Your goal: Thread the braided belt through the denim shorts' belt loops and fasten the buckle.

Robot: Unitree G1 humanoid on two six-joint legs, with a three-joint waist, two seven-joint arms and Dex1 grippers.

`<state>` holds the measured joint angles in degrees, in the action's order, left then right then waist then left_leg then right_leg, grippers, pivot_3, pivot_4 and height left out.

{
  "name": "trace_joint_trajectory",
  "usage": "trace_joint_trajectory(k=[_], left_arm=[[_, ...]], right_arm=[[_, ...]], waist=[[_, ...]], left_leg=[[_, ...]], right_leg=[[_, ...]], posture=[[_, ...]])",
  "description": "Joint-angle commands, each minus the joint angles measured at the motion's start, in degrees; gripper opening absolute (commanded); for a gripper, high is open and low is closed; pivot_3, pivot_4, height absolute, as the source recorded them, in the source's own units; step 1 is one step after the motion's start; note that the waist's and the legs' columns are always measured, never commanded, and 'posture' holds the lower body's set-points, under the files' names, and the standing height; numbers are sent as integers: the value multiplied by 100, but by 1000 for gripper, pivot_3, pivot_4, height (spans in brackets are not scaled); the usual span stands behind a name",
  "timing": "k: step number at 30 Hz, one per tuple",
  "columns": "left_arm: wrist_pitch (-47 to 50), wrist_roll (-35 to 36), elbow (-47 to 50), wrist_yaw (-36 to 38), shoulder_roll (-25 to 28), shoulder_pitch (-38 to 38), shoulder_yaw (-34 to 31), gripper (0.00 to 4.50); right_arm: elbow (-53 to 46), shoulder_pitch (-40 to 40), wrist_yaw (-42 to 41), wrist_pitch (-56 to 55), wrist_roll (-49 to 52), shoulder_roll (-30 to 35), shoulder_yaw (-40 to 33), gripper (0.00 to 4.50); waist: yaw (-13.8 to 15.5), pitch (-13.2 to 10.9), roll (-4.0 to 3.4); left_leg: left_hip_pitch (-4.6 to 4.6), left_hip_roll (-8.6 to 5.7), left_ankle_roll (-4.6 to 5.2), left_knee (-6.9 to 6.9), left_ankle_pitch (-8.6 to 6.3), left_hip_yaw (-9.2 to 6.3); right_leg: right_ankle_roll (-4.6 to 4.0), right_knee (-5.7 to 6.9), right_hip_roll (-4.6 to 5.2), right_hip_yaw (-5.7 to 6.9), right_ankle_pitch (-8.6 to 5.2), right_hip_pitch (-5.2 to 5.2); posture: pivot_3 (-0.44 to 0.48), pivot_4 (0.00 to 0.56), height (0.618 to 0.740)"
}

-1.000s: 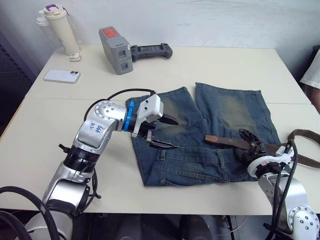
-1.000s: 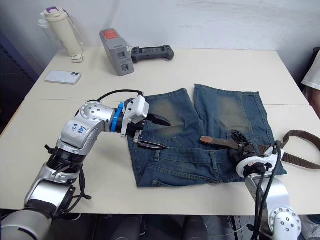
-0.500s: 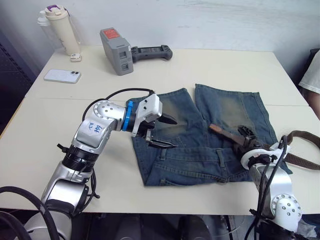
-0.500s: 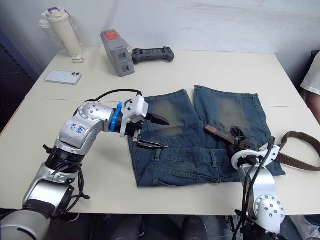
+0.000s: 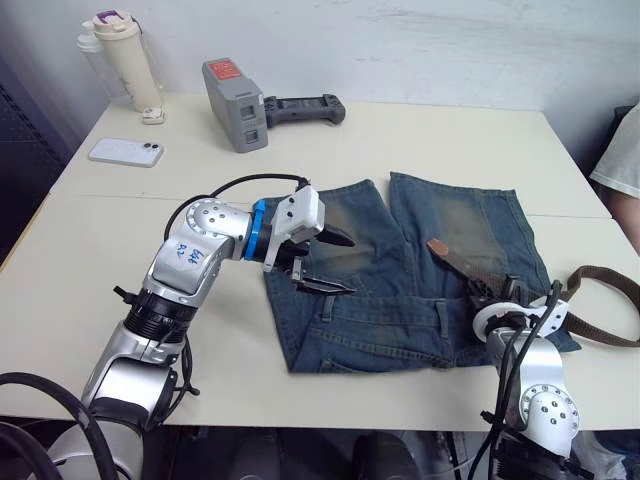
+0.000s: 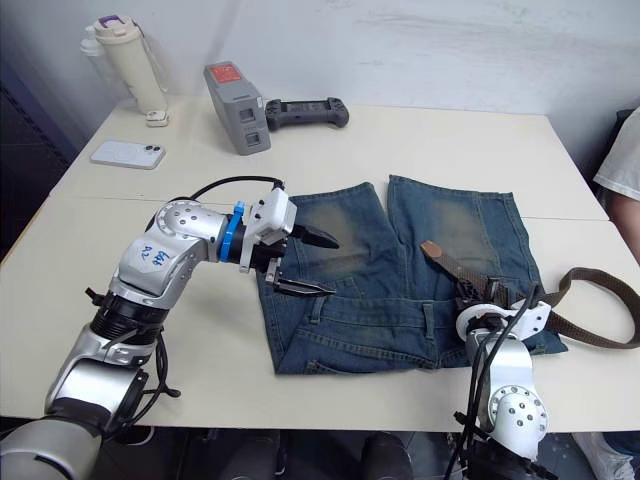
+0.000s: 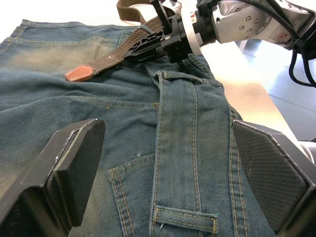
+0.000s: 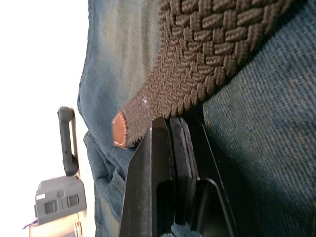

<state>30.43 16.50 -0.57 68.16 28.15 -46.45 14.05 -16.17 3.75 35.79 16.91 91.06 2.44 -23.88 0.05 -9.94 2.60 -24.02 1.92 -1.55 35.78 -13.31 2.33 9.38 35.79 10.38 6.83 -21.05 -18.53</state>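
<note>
The denim shorts lie flat on the table, waistband toward me, with belt loops standing along it. The braided belt crosses the right leg, and its tan leather tip rests on the denim. My right gripper, at the waistband's right corner, is shut just beside the belt, which then curves off to the right. The buckle is out of view. My left gripper hovers open over the shorts' left side, nothing between its fingers. A loop shows just ahead of it.
At the table's far left stand a cream bottle and a white phone. A grey device and a black controller lie at the back. A person's white sleeve shows at the right edge.
My right gripper has closed beside the belt and shifted nearer the waistband corner. The belt's tan tip has swung farther up the right leg. The left arm has barely moved.
</note>
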Motion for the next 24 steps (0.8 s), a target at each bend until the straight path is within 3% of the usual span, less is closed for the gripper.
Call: trace_joint_trajectory(k=[1,7,14,20,24], left_arm=[[-114,13,72,-16,-20,-106,-14,4500],[-218,4,-26,72,-90,-118,61,4500],[-346,-19,-189,153,-231,-179,160,4500],[-419,-33,-183,203,-276,-138,248,4500],[-348,-1,-82,158,-270,-109,233,4500]], right_arm=[[-126,-407,-356,205,285,-10,-141,37],[-1244,-1527,-1178,1233,1295,632,110,37],[-1568,-2753,-2026,1627,2141,1560,-453,37],[-1060,-2690,-2066,1433,2193,1815,-734,37],[-992,-2122,-1886,1114,2058,1605,-493,37]], waist=[[3,-11,-18],[18,-65,-122],[4,-73,-141],[5,-73,-142],[-3,-76,-147]], left_leg=[[0,0,0,-4,0,0],[-12,-3,-3,-27,2,3],[-7,-3,-4,-29,4,20],[-6,-3,-3,-28,3,23],[-7,-3,-5,-28,4,24]], right_leg=[[0,0,0,0,0,-1],[-3,-4,0,-1,-2,-21],[-3,-2,1,-12,-2,-25],[-3,-2,1,-16,-2,-28],[-3,-3,1,-16,-2,-29]], posture=[[0,150,740],[0,150,740],[0,150,740],[0,150,740],[0,150,740]])
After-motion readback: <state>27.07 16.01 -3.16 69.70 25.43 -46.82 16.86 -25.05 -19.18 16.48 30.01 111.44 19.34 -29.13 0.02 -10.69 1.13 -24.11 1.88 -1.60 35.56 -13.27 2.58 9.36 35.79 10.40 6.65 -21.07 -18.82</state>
